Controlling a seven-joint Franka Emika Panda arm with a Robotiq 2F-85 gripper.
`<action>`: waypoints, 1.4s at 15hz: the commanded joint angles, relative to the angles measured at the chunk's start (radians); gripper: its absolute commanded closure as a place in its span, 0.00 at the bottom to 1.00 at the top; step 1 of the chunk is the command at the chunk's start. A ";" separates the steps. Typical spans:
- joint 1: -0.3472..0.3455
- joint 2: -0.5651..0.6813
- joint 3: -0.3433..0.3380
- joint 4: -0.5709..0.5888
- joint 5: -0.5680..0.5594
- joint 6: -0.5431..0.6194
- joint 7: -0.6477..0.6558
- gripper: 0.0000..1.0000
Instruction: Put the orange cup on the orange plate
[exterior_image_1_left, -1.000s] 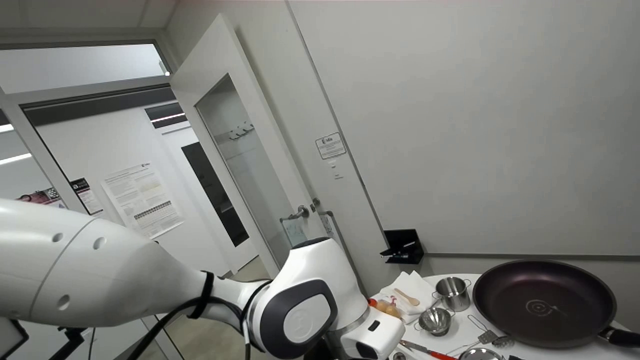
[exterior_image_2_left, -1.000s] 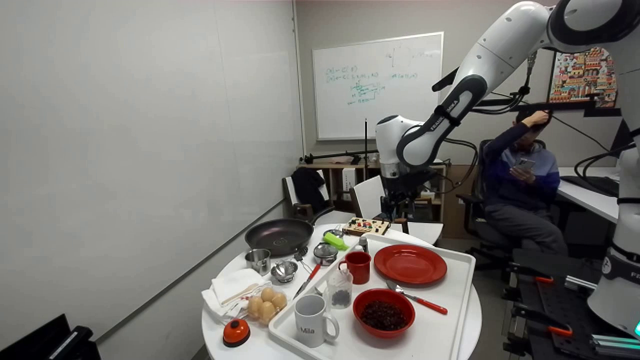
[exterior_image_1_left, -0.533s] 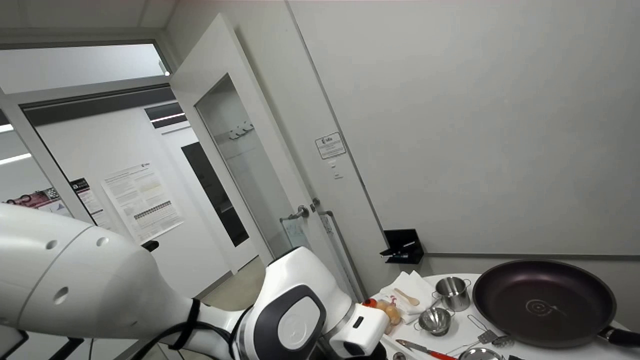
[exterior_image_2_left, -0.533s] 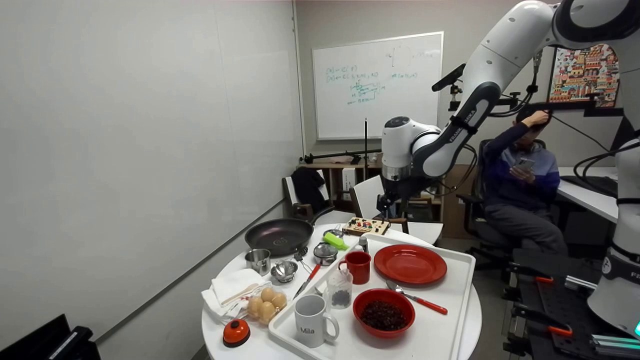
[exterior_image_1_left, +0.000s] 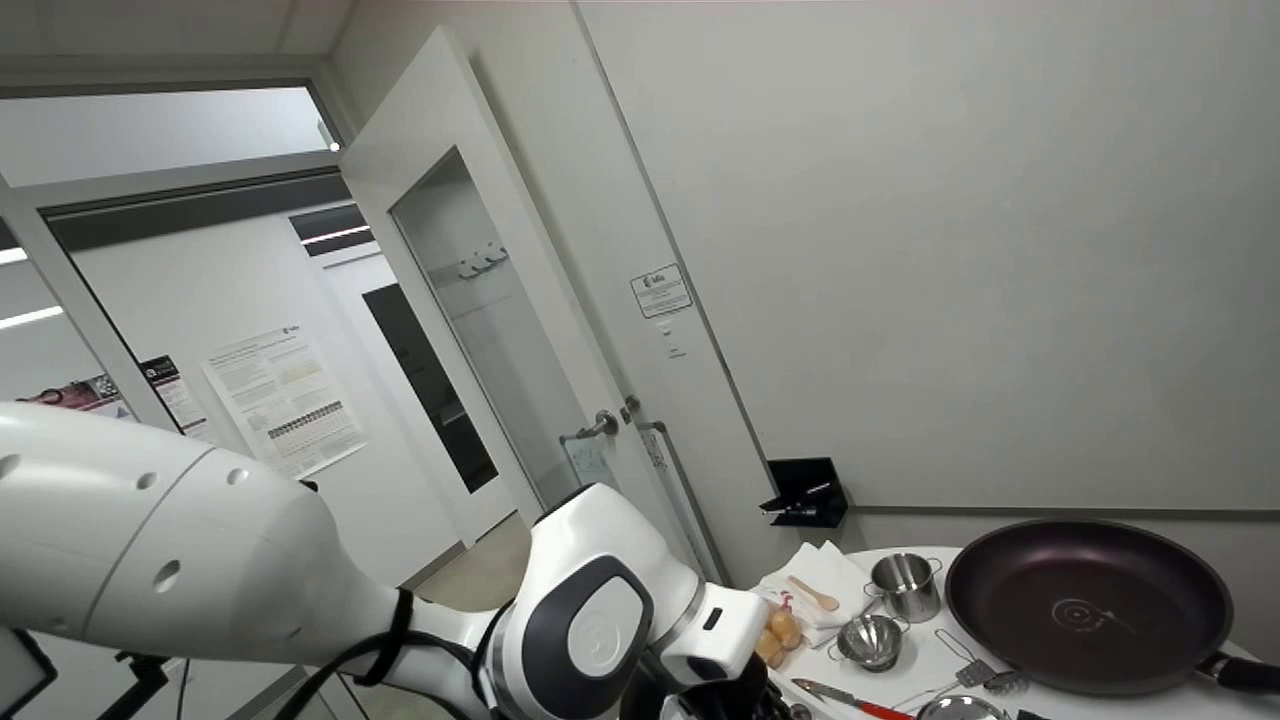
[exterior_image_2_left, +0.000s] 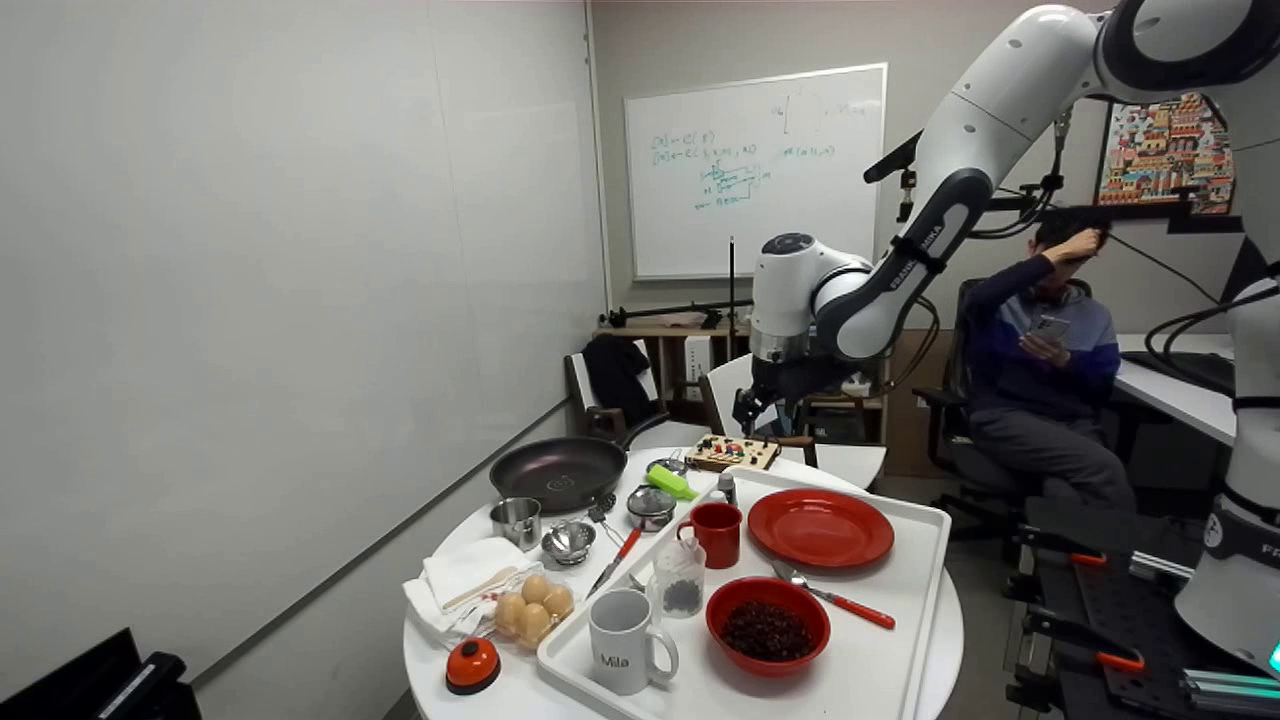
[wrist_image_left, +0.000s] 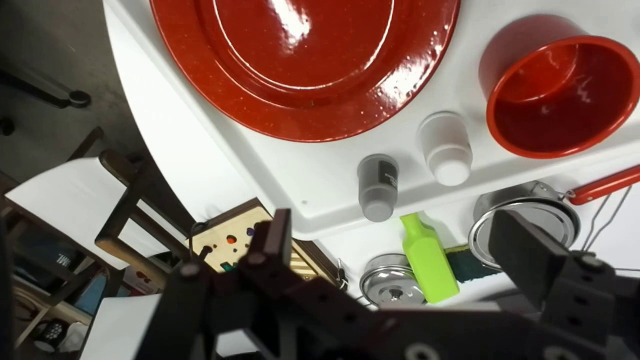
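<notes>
The orange cup (exterior_image_2_left: 718, 538), a red-orange mug, stands upright on the white tray (exterior_image_2_left: 935, 600). The orange plate (exterior_image_2_left: 820, 530), the same red-orange, lies flat on the tray beside it. In the wrist view the plate (wrist_image_left: 310, 55) is at the top and the cup (wrist_image_left: 520, 55) at the upper right with its mouth visible. Neither shows in the exterior view that faces the door. My gripper (wrist_image_left: 392, 227) is open with nothing between its fingers. In an exterior view the gripper (exterior_image_2_left: 755, 410) hangs in the air above the far end of the table, apart from cup and plate.
Two small shakers (wrist_image_left: 378, 187) stand on the tray near the cup. A green bottle (wrist_image_left: 430, 260), lidded pot (wrist_image_left: 392, 280) and wooden board (exterior_image_2_left: 733, 452) lie beyond the tray. A bowl (exterior_image_2_left: 768, 655), spoon (exterior_image_2_left: 850, 605), jar (exterior_image_2_left: 680, 575) and grey mug (exterior_image_2_left: 620, 640) are nearer.
The arm has shifted a little and the hand has tilted; the gripper fingers now sit slightly further left in an exterior view. The cup, plate and tray have not moved.
</notes>
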 joint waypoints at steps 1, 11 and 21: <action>0.004 0.100 0.008 0.105 0.084 -0.034 -0.032 0.00; -0.020 0.277 0.045 0.279 0.440 -0.201 -0.133 0.00; -0.059 0.296 0.080 0.265 0.634 -0.167 -0.317 0.00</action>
